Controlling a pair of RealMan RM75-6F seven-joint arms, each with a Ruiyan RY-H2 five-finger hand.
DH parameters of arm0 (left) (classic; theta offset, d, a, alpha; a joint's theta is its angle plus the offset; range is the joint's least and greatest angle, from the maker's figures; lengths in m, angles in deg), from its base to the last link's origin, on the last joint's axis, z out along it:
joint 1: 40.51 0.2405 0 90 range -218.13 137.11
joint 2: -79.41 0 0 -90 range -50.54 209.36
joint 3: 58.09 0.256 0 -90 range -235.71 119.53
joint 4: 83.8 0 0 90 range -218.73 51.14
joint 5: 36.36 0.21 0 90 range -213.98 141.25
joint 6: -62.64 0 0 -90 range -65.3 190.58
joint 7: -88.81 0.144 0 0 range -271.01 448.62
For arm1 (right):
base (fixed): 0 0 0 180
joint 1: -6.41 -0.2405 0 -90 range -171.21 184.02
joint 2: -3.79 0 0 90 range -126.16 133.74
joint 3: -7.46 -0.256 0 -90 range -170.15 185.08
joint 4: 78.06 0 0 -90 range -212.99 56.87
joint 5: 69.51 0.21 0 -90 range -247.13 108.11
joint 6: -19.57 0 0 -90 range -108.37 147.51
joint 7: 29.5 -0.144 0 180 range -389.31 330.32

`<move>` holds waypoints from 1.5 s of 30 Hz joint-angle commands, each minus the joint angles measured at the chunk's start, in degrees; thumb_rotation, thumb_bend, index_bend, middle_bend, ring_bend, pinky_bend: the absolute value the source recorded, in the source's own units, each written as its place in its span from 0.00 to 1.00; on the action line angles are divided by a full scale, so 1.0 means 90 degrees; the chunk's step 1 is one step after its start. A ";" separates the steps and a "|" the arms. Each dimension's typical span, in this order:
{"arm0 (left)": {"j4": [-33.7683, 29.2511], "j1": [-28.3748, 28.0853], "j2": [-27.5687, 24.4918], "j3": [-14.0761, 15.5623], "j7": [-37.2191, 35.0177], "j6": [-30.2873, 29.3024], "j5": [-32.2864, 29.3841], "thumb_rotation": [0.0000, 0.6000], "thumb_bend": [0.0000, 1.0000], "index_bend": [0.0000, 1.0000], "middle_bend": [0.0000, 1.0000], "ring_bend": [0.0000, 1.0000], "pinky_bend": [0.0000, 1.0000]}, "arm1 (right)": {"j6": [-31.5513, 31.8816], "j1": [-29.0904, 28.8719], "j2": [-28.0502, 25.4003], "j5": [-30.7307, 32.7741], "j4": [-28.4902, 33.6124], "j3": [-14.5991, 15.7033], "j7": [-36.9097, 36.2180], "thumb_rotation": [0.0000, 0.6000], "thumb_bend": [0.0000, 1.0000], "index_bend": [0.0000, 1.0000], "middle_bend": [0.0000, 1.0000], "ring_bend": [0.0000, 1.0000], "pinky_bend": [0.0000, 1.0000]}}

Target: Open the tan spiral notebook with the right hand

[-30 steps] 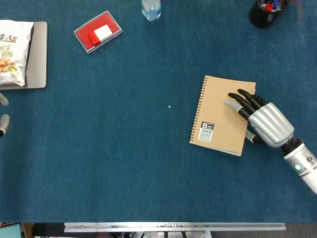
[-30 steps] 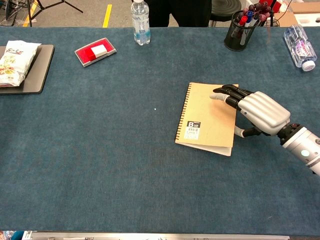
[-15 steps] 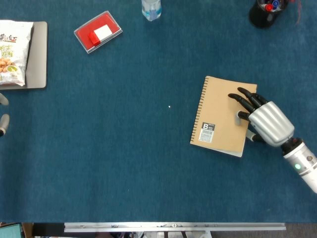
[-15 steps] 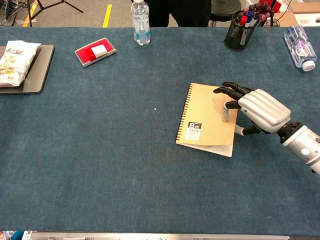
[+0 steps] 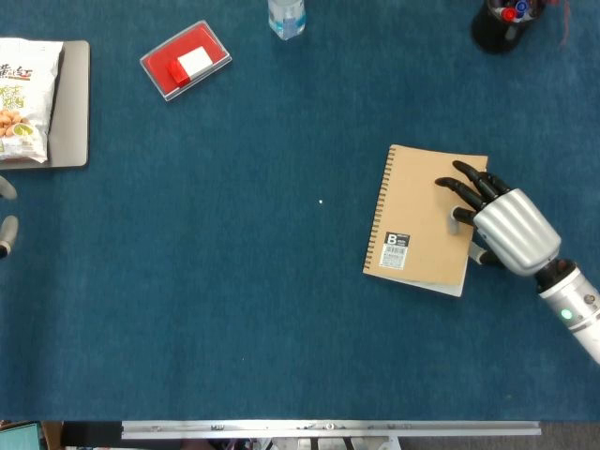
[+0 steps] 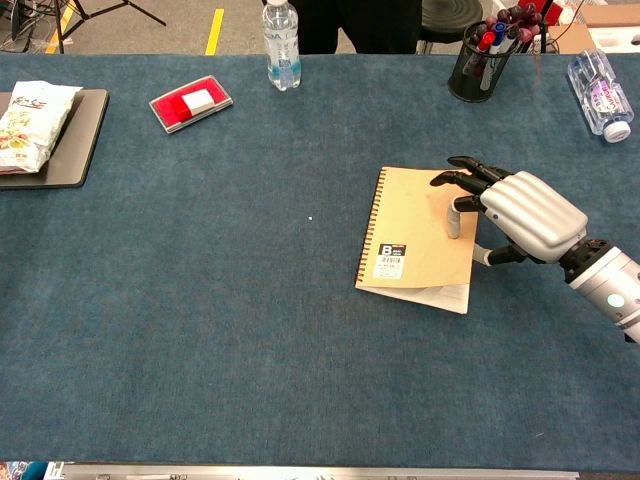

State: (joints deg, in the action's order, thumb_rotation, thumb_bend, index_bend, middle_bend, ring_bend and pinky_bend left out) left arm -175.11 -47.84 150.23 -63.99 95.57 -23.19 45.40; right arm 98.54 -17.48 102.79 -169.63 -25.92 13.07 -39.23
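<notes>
1 right hand (image 5: pixel 502 225) presses 1 tan notebook (image 5: pixel 422 220) (cover edge lifting), fingers (image 6: pixel 455 222) apart, gripping nothing.

The right hand (image 5: pixel 502 225) hovers palm-down, its arm reaching in from four o'clock, dark fingers (image 6: pixel 465 178) pointing toward ten o'clock, one fingertip bent straight down, holding nothing.

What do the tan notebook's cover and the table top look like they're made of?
The tan notebook cover looks like matte kraft card: flat brown, no gloss, with a dark wire spiral along its left edge. The table top looks like blue felt or short-pile fabric, fuzzy and unreflective.
</notes>
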 commanded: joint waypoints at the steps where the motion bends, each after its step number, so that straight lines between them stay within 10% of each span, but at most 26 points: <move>1: 0.0006 0.0001 0.0001 0.0001 -0.0006 -0.0001 0.0001 1.00 0.26 0.49 0.48 0.44 0.61 | 0.0087 -0.0021 -0.0146 -0.0063 0.0202 -0.0001 0.0091 1.00 0.36 0.83 0.22 0.05 0.23; 28: 0.0034 -0.0018 0.0042 0.0003 0.0068 0.0023 -0.0014 1.00 0.26 0.49 0.48 0.44 0.60 | 0.0001 0.0018 -0.1850 -0.0250 0.2187 0.0109 0.1289 1.00 0.36 0.84 0.22 0.05 0.23; 45: 0.0013 -0.0013 0.0024 -0.0002 0.0036 0.0011 -0.0013 1.00 0.26 0.49 0.48 0.44 0.61 | 0.0176 -0.0131 -0.1394 -0.0551 0.2127 -0.0049 0.0908 1.00 0.36 0.84 0.23 0.06 0.23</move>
State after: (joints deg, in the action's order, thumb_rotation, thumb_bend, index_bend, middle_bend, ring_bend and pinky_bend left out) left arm -174.98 -47.96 150.45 -64.00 95.89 -23.09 45.28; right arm 99.91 -18.54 90.03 -174.42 -6.70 12.80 -30.87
